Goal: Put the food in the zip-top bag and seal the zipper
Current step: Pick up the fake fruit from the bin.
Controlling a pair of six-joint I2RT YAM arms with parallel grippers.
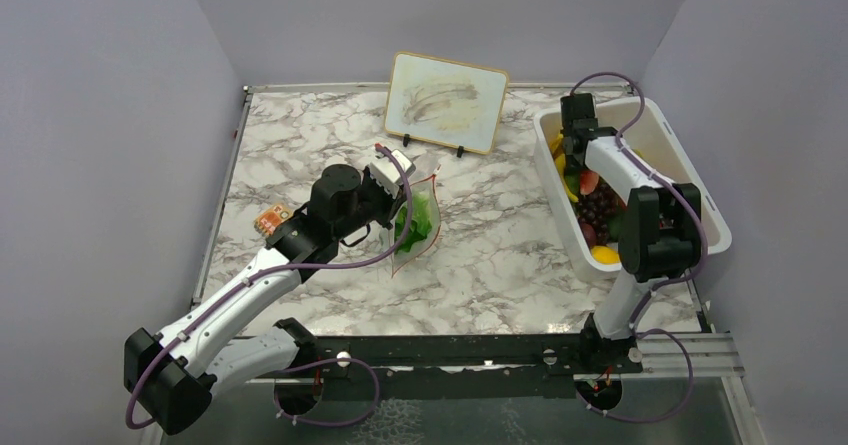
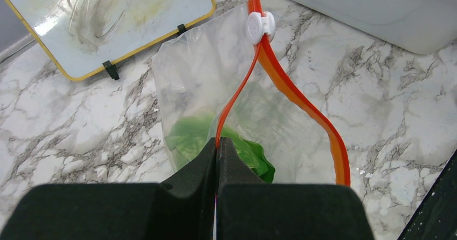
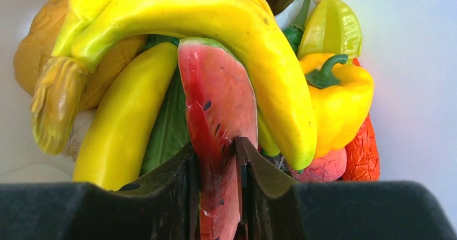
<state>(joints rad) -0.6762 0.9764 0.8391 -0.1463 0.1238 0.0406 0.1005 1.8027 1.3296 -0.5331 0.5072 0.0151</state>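
- My left gripper (image 2: 217, 143) has its fingers pressed together on one lip of the zipper (image 2: 302, 102), at the near end of the bag (image 2: 199, 78).
- In the left wrist view the other lip bows away toward 3 o'clock, so the mouth of the bag gapes open. The white slider (image 2: 260, 26) sits at the far end, near 12 o'clock.
- Inside the bag I see one item, the green lettuce (image 2: 196, 137), lying just past my fingertips.
- From the top camera the bag is near the middle of the table (image 1: 300, 145), with the white tub (image 1: 700, 195) well apart from it at 3 o'clock.
- My right gripper (image 3: 215, 151) is down in the tub, clamped on the lower end of a red watermelon slice (image 3: 215, 94), one finger on each side of it.
- The slice stands upright in the pile, touching the bananas (image 3: 215, 13) that arch over it from 12 o'clock.
- A yellow pepper (image 3: 337, 94) lies at 3 o'clock from the slice, with a bumpy red piece (image 3: 366, 148) below it against the tub wall.
- The top camera also shows dark grapes (image 1: 600, 210) in the tub.
- A propped board (image 1: 447, 102) stands at 12 o'clock on the table, and a small orange card (image 1: 272, 219) lies at 9 o'clock.
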